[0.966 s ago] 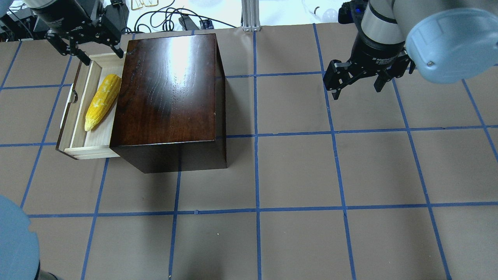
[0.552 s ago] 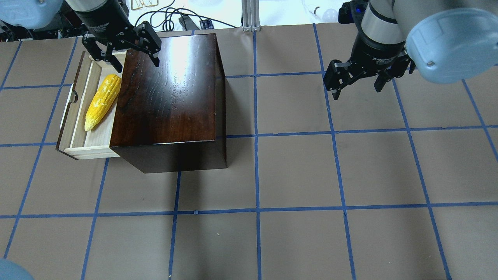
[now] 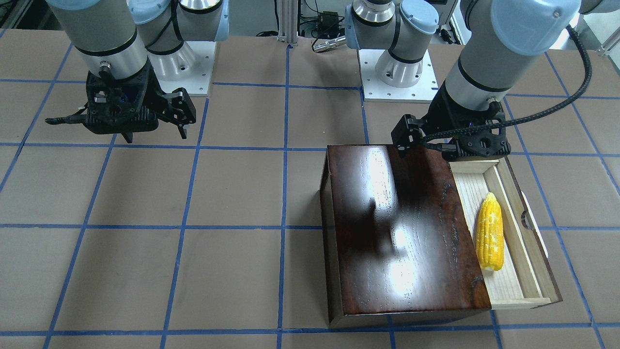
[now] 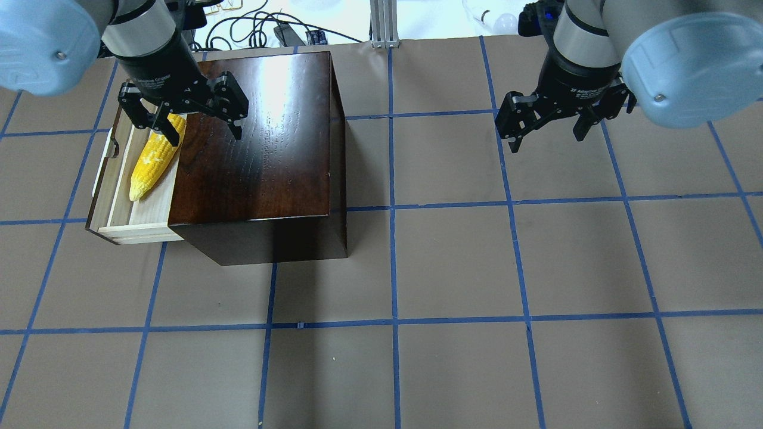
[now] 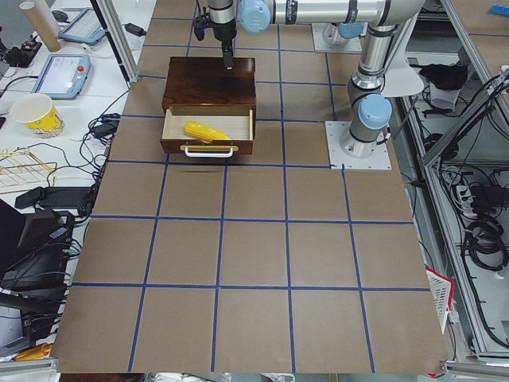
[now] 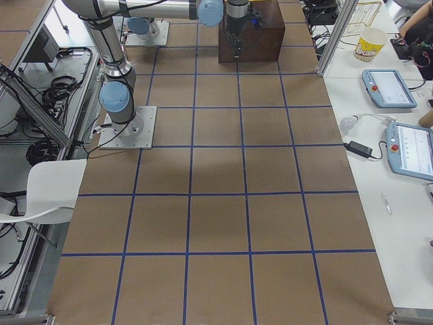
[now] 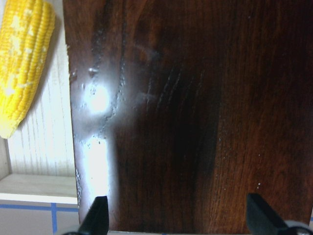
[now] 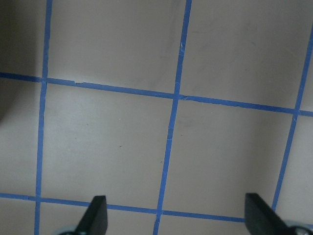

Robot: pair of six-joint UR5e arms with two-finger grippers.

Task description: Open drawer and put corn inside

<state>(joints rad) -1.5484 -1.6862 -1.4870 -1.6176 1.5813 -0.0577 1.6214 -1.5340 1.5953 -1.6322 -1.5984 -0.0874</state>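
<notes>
Corn point(image 4: 156, 158), a small yellow cob, lies lengthwise inside the pulled-out drawer point(image 4: 140, 231). The drawer sticks out of the glossy dark wooden box point(image 4: 262, 131) on the robot's left side. The left gripper point(image 4: 205, 136) hovers above the box's top, jaws spread wide and holding nothing. In the overhead view, one finger overlaps the cob's thick end. The right gripper point(image 4: 548, 140) hangs over the brown table point(image 4: 453, 268), well apart from the box, also wide and empty.
</notes>
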